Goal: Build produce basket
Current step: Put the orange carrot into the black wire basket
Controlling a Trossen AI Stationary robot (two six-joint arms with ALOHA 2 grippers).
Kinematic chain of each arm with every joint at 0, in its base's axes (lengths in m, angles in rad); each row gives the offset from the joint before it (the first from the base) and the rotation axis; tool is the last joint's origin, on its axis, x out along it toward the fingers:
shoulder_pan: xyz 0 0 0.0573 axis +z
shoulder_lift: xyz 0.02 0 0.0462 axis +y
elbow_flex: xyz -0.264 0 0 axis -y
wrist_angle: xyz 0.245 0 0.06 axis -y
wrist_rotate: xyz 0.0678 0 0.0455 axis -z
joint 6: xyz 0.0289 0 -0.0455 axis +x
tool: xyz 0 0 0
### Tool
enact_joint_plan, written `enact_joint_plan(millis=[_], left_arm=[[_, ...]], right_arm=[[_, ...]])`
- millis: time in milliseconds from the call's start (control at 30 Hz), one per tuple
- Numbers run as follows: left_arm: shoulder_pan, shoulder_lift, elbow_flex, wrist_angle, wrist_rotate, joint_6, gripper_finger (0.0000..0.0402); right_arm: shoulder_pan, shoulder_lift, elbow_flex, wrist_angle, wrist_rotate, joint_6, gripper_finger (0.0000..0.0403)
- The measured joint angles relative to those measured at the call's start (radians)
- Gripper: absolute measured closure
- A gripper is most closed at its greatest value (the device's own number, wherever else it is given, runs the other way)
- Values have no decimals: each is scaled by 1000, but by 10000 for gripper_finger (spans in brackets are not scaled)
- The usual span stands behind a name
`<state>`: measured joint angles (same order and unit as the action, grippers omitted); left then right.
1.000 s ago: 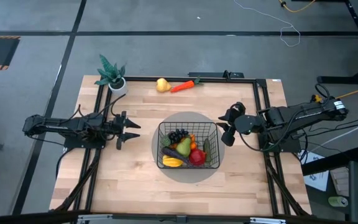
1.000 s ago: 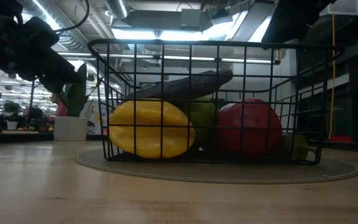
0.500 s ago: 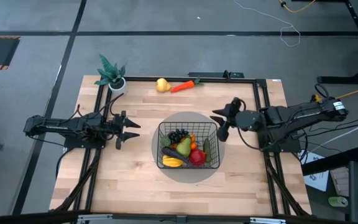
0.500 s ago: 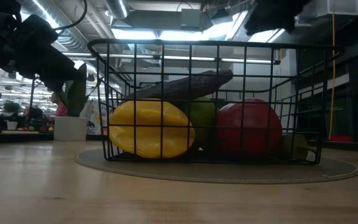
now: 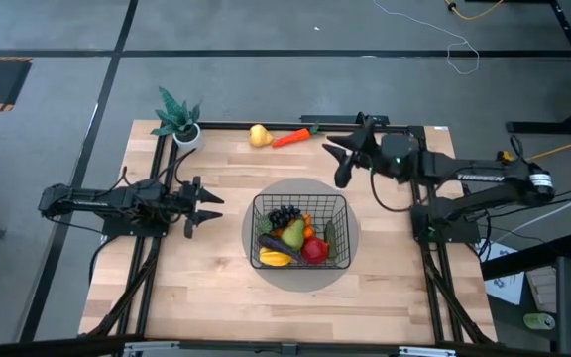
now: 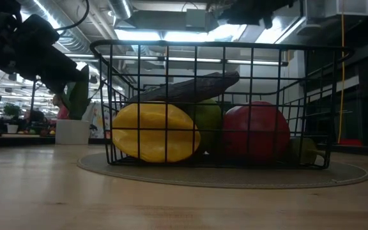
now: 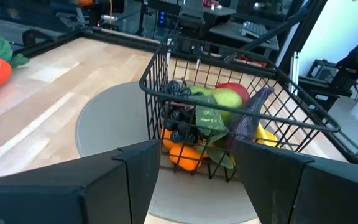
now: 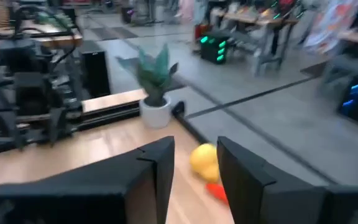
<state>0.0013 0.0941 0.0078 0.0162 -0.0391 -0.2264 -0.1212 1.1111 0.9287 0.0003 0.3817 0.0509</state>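
High view: right claw (image 5: 336,163) near carrot (image 5: 290,137).

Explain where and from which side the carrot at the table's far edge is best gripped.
Grip the carrot across the middle of its orange body, coming from above. It lies flat, its leafy end towards the right end effector and its tip almost touching the yellow pear, so an end-on approach looks awkward.

Black wire basket (image 5: 301,232) holds mixed produce (image 5: 292,239); yellow pear (image 5: 258,134) and carrot (image 5: 291,137) lie outside.
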Motion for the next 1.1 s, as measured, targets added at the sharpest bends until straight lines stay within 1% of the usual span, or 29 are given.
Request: enact_joint_plan(millis=[133,200,300,400,600,667,733,833,933,1000,1100], left_arm=[[0,-15,0,0,0,0,207],[0,-22,0,0,0,0,207],[0,-30,0,0,0,0,207],[0,-32,0,0,0,0,207],[0,-32,0,0,0,0,207],[0,-32,0,0,0,0,207],[0,-32,0,0,0,0,207],[0,-32,0,0,0,0,207],[0,-32,0,0,0,0,207],[0,-32,0,0,0,0,207],[0,-32,0,0,0,0,207]], right_arm=[[-81,22,5,-10,-163,53,284],[-121,49,43,-16,-211,55,284],[-178,115,175,-54,-279,35,284],[-220,234,385,-195,-342,-11,284],[-293,545,877,-649,-353,-109,284],[-317,647,1007,-790,-350,-146,284],[-342,741,1110,-906,-350,-186,284],[-379,860,1214,-1021,-353,-237,284],[-418,959,1274,-1113,-350,-313,284],[-443,1013,1304,-1151,-359,-352,284],[-475,1075,1322,-1162,-415,-370,284]])
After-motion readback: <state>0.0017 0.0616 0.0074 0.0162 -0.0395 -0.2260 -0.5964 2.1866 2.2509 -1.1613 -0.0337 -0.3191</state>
